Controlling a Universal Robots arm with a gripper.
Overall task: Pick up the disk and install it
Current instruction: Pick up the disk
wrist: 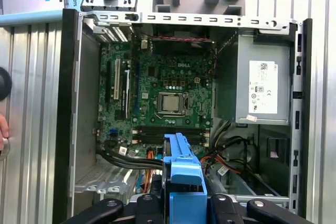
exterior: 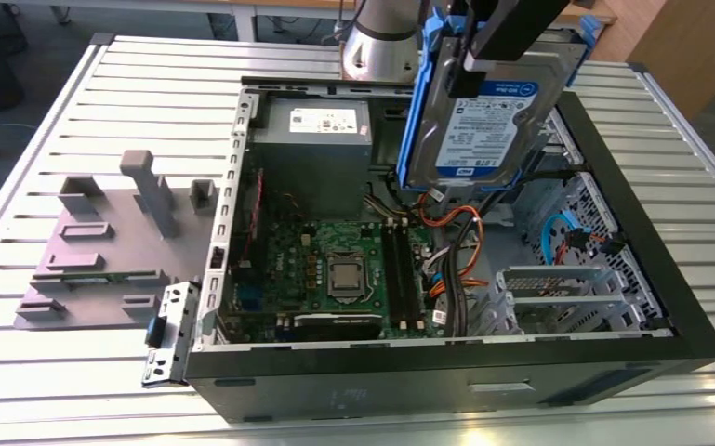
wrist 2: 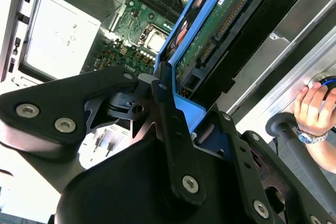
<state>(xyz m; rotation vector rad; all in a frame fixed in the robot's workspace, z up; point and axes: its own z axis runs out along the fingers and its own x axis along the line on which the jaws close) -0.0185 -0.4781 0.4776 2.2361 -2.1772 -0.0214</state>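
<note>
The disk [exterior: 479, 111] is hanging upright over the open computer case [exterior: 456, 360], above the cables beside the power supply [exterior: 313, 139], and it looks to be touching nothing inside. The claw [wrist 2: 195, 115] is clamping it, its fingers [wrist 2: 167, 109] pressing in on both sides of the blue carrier frame [wrist: 182, 167], as both wrist views are showing. Judging from this, the picking-up part is done: the disk is off the table [exterior: 34, 139] and riding on the arm. The installing is what is remaining, since the disk is not yet sitting in the metal drive cage [exterior: 558, 288] or any other slot.
</note>
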